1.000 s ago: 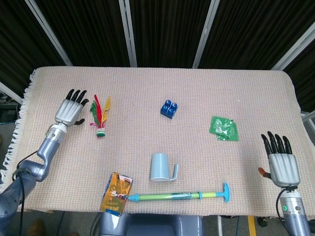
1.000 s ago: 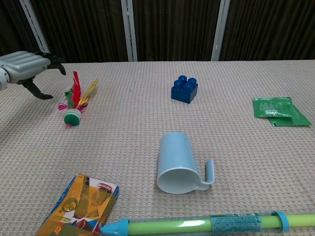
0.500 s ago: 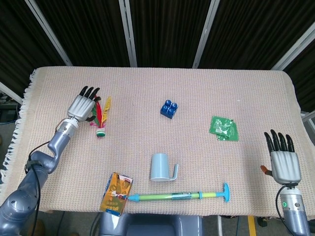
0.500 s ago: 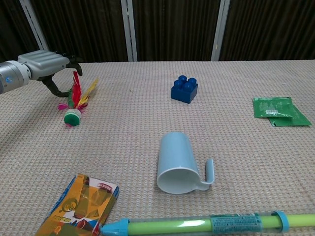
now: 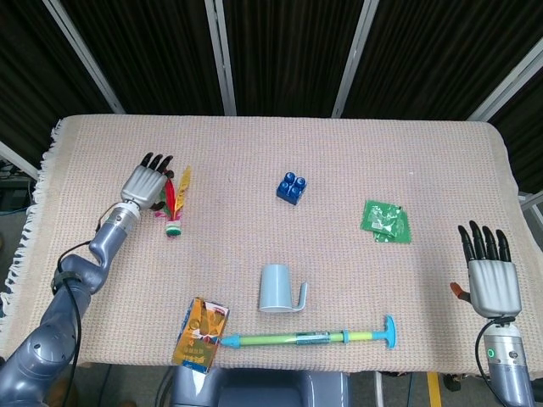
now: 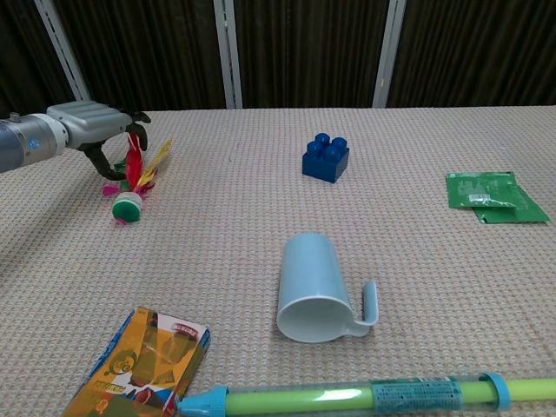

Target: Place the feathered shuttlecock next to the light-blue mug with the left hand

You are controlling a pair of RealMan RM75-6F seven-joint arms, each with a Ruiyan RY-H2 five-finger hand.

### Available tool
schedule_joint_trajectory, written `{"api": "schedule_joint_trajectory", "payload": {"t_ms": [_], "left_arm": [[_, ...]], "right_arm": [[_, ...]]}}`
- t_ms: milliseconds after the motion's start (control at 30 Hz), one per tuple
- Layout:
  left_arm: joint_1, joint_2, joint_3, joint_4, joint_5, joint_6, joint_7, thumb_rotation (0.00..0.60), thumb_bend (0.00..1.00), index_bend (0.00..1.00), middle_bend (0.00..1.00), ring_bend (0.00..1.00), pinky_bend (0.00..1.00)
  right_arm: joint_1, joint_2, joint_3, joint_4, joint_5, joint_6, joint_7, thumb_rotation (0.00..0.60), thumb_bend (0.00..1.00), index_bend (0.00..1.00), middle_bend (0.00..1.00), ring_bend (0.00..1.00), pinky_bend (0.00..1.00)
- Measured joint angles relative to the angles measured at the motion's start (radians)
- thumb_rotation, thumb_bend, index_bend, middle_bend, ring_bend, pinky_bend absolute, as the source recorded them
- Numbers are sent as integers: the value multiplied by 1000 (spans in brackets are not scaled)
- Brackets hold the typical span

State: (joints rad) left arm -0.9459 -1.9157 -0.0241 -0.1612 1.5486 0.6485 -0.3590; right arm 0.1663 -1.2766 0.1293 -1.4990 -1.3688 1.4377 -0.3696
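Note:
The feathered shuttlecock [image 5: 174,202] [image 6: 133,181] lies on the mat at the left, red, yellow and pink feathers pointing away, green base toward me. My left hand [image 5: 146,183] [image 6: 97,129] hovers at its left side over the feathers, fingers spread and thumb hooked down, holding nothing. The light-blue mug [image 5: 276,288] [image 6: 314,287] lies on its side near the front middle, handle to the right. My right hand [image 5: 489,270] hovers open above the table's right front edge, seen only in the head view.
A blue toy brick [image 5: 291,187] [image 6: 326,158] sits mid-table. A green packet [image 5: 387,220] [image 6: 493,195] lies at the right. A green and blue stick [image 5: 310,337] [image 6: 365,397] and an orange snack packet [image 5: 200,332] [image 6: 146,362] lie along the front edge.
My left hand has moved right and slightly forward, closing in on the shuttlecock's feathers. The right hand has drifted slightly away from the front edge. Objects have not moved.

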Motion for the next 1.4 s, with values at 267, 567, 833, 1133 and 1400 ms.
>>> {"api": "schedule_joint_trajectory", "payload": {"t_ms": [267,567,833,1133,1400], "left_arm": [[-14,-19,7,25,-5,-42,-13,564,389,521,0,0,0],[-4,-2,11,15,-4,42,-62,565,466,733,0,0,0],[21,77,26,-64,15,201,-133,563,456,710,0,0,0],[20,222,32,-310,35,315,-158,562,447,695,2,0,0],[11,395,28,-642,17,269,-41,564,442,672,7,0,0]], "right_arm": [[2,-6,5,9,8,-1,-1,600,9,0,0,0,0],[11,-13,2,14,16,-18,-11,600,10,0,0,0,0],[15,-20,-12,8,5,-27,-26,600,10,0,0,0,0],[12,-19,-23,-2,-20,-13,-23,600,9,0,0,0,0],[3,-7,-29,-6,-42,7,1,600,10,0,0,0,0]]}}
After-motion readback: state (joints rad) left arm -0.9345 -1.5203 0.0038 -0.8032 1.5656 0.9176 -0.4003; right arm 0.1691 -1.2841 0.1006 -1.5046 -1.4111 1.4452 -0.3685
